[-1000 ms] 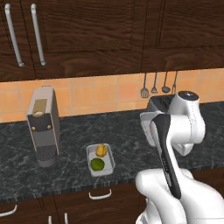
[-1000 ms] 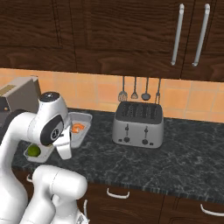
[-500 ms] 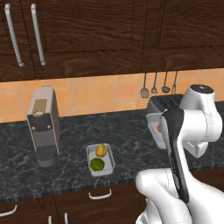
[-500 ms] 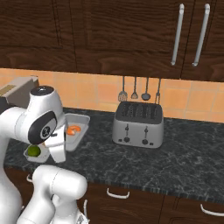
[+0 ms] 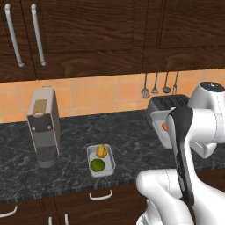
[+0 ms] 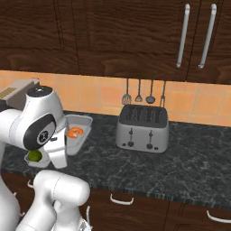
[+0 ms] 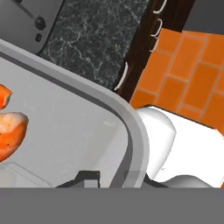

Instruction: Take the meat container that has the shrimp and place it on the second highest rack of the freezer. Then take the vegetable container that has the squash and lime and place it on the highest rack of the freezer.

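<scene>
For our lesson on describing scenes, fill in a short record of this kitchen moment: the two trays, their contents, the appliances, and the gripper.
shrimp tray: shallow grey container held off the counter beside the toaster
contents: orange-red curled shrimp
vegetable tray: small grey container on the dark speckled counter
contents: bumpy yellow squash, round green lime
appliances: silver four-slot toaster; grey coffee machine
gripper: at the shrimp tray's rim, jaws unclear

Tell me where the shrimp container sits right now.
In the right base view the shrimp container is left of the toaster, tilted above the counter beside the arm's head.
</scene>
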You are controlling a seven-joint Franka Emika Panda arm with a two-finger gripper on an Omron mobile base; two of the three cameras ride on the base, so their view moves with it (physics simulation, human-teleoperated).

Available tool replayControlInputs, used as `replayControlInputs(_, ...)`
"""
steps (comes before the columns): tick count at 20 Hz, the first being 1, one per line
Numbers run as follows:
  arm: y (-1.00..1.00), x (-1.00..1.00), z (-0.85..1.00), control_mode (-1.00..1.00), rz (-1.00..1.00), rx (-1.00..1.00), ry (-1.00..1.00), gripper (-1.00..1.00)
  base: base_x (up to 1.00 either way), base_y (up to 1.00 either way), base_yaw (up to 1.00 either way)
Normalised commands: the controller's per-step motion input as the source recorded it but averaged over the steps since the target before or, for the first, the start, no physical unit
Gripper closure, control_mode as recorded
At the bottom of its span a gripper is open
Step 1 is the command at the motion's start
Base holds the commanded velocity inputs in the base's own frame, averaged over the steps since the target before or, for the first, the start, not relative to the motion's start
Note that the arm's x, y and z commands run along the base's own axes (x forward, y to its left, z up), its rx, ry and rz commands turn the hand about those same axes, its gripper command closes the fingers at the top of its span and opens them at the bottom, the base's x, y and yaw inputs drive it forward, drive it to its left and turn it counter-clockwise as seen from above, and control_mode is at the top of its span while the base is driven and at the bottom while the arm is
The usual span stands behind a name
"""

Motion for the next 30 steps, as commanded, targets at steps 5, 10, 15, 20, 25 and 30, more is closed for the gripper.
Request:
replayControlInputs(5, 0.00, -0.35, 0.09, -1.00, 0.00, 0.00, 0.00, 1.00, 0.00, 0.00, 0.00)
replayControlInputs(10, 0.00, -0.17, 0.19, -1.00, 0.00, 0.00, 0.00, 1.00, 0.00, 0.00, 0.00)
replayControlInputs(15, 0.00, 0.00, 0.22, -1.00, 0.00, 0.00, 0.00, 1.00, 0.00, 0.00, 0.00)
replayControlInputs(20, 0.00, -0.02, 0.01, 1.00, 0.00, 0.00, 0.00, 1.00, -0.57, -0.01, -0.11)
replayControlInputs(25, 0.00, 0.00, 0.00, 1.00, 0.00, 0.00, 0.00, 1.00, -0.59, 0.09, -0.78)
replayControlInputs(30, 0.00, 0.00, 0.00, 1.00, 0.00, 0.00, 0.00, 1.00, -0.23, 0.04, -0.99)
